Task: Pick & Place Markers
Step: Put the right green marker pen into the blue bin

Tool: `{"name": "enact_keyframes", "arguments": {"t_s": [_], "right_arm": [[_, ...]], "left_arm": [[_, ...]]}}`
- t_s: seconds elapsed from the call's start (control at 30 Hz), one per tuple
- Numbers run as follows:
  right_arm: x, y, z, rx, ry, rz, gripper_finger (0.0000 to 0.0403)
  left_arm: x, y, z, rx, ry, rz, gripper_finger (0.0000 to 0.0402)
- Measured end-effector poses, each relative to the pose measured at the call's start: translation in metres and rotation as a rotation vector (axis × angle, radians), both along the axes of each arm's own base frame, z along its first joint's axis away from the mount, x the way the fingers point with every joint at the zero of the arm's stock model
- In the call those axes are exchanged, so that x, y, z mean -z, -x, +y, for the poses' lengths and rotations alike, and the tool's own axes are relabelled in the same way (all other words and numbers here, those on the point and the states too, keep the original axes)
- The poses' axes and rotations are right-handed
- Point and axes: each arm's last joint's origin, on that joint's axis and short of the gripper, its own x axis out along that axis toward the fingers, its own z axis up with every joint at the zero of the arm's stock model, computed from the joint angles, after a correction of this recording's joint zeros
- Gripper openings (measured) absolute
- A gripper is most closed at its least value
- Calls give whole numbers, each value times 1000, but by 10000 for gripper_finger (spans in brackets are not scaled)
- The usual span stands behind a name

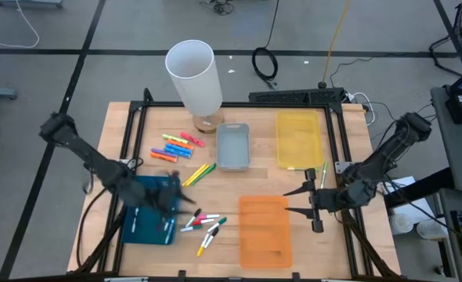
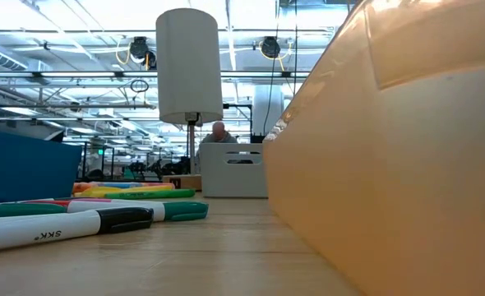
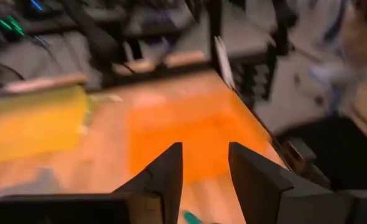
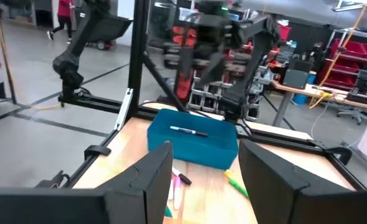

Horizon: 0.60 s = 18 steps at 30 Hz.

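The left gripper [image 1: 185, 200], jaws apart and empty, hovers over the flat dark blue plastic tray [image 1: 146, 223], at seven o'clock on the table. Some markers lie inside, so it likely just dropped one. Next it should fetch another of the thin white pens with coloured caps [image 1: 205, 225]; the right gripper [image 1: 300, 200] waits open at four o'clock.

A: How is the left arm sitting?
B: It is reaching inward, its end effector [image 1: 171, 193] showing parted fingers [image 3: 165, 176], nothing between them.
A: And the right?
B: Its end effector [image 1: 294, 200] is pointing inward, fingers [image 4: 147, 174] spread, gripping nothing.

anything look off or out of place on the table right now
One green marker lies apart from the two clusters, across the table by the yellow tray, beside the open right gripper. Otherwise nothing looks spilled or damaged.
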Motion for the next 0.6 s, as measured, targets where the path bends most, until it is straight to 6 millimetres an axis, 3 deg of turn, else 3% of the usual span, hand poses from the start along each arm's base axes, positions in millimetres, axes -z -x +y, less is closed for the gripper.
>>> {"name": "enact_keyframes", "arguments": {"t_s": [0.17, 0.3, 0.43, 0.6], "right_arm": [[-2, 9, 4, 84, 23, 75, 171], [-9, 7, 5, 147, -16, 282, 171], [-8, 4, -6, 367, -139, 575, 168], [15, 14, -32, 812, -304, 1107, 147]], "left_arm": [[7, 36, 47, 92, 79, -263, 136], [14, 56, 69, 126, 100, -386, 136], [20, 64, 79, 79, 125, -412, 136], [21, 62, 81, 66, 91, -409, 136]]}}
